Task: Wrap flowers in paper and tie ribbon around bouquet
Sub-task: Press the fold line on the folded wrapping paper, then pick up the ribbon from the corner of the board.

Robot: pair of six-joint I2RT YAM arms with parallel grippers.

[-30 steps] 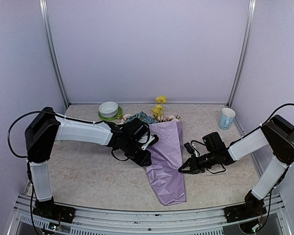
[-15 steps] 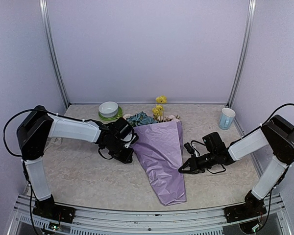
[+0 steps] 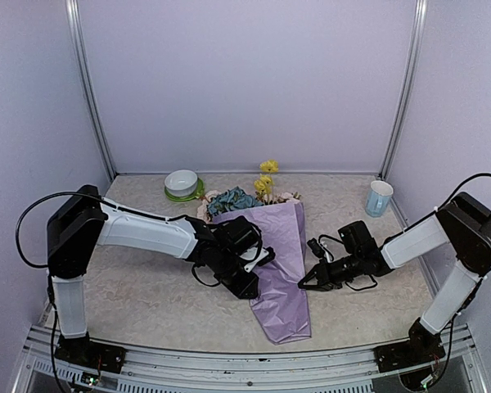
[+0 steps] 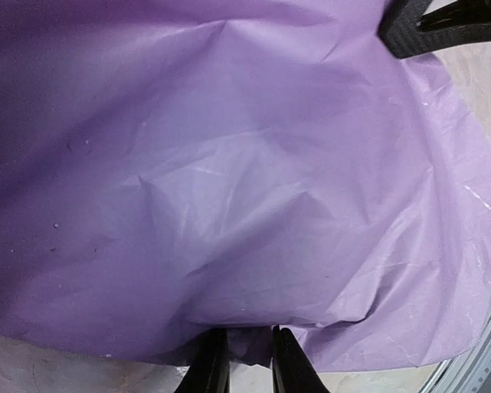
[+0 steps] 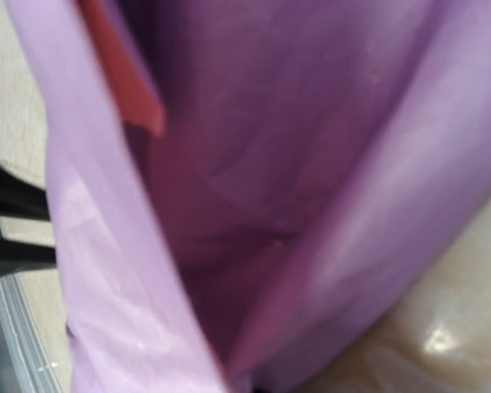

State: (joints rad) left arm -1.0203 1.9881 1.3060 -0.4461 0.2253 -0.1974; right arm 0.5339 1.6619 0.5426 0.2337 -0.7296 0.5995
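My left hand (image 3: 250, 286) is part open at the 9 o'clock edge of the paper (image 3: 282, 262), not yet gripping it. My right hand (image 3: 304, 283) is clenched tight at the paper's 3 o'clock edge, but I cannot tell whether it grips any. The paper lies mid-counter (image 3: 139, 286) as a cone, its tip toward 6 o'clock and the flowers (image 3: 233, 199) poking out at 12.

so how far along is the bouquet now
Done: the paper is folded into a cone around the flowers, heads poking out the far end. In hand: the left gripper is part open at the paper's left edge, holding nothing yet; the right gripper is shut at its right edge. Left: securing the wrap and tying the ribbon, which is not in view.
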